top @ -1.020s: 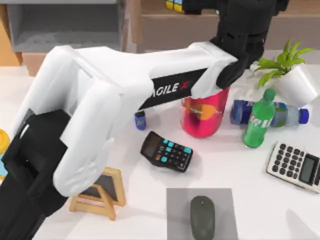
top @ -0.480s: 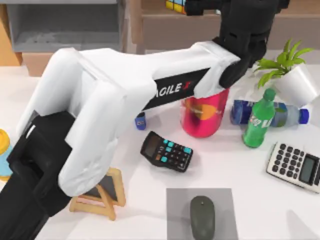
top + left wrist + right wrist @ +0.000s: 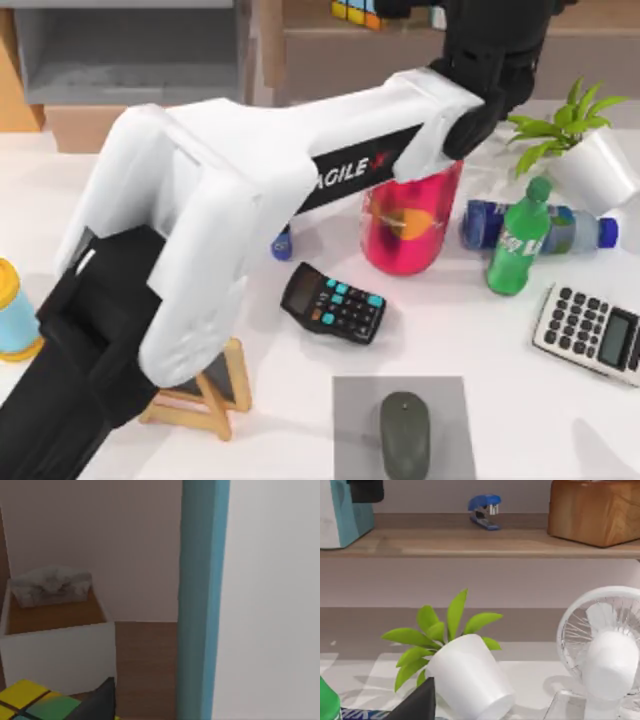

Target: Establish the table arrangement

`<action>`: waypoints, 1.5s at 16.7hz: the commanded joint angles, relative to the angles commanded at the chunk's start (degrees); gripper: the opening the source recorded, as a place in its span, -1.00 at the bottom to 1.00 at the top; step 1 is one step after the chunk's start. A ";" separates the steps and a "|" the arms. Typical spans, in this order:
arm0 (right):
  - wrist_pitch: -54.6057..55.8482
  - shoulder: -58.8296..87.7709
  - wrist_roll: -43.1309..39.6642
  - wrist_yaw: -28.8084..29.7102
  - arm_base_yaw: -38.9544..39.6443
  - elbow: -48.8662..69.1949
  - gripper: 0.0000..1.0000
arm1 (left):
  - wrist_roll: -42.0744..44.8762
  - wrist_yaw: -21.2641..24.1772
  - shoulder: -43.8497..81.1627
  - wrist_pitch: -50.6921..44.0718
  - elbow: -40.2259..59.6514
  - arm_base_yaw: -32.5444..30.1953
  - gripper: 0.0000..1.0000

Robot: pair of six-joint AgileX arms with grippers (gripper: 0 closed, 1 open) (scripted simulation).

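The white table (image 3: 470, 335) carries a scatter of objects. My left arm (image 3: 300, 170) stretches from the near left across to the wooden shelf (image 3: 330, 55) at the back, its black wrist (image 3: 495, 45) over the shelf edge. In the right wrist view the left gripper (image 3: 365, 490) is right against a teal-and-white box (image 3: 340, 512) on the shelf board. That box (image 3: 210, 600) sits very close in the left wrist view, beside a white tissue box (image 3: 55, 635) and a coloured cube (image 3: 25, 702). The right wrist view faces a potted plant (image 3: 467, 680).
On the table are a red bottle (image 3: 410, 225), black calculator (image 3: 333, 303), green bottle (image 3: 515, 240), lying blue bottle (image 3: 560, 228), potted plant (image 3: 590, 160), white calculator (image 3: 590, 333), grey mat (image 3: 350, 420) with mouse (image 3: 404, 433), and wooden easel (image 3: 205, 395). A fan (image 3: 605, 650) and stapler (image 3: 485, 511) stand behind.
My left arm has swung farther back toward the shelf, uncovering more of a yellow-and-blue item at the table's left edge. The objects on the table have not moved.
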 joint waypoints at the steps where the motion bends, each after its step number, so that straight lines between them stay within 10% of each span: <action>1: 0.00 0.00 0.00 0.00 0.00 0.00 1.00 | -0.01 0.01 0.05 0.00 0.04 0.02 1.00; 3: 0.00 0.00 0.00 0.00 0.00 0.00 1.00 | -0.01 0.01 0.05 0.00 0.04 0.02 1.00; 16: 0.00 0.00 0.00 0.00 0.00 0.00 1.00 | -0.01 0.01 0.05 0.00 0.04 0.02 -0.96; 25: 0.00 0.00 0.00 0.00 0.00 0.00 1.00 | 0.07 -0.01 -0.01 -0.01 0.06 -0.21 -1.00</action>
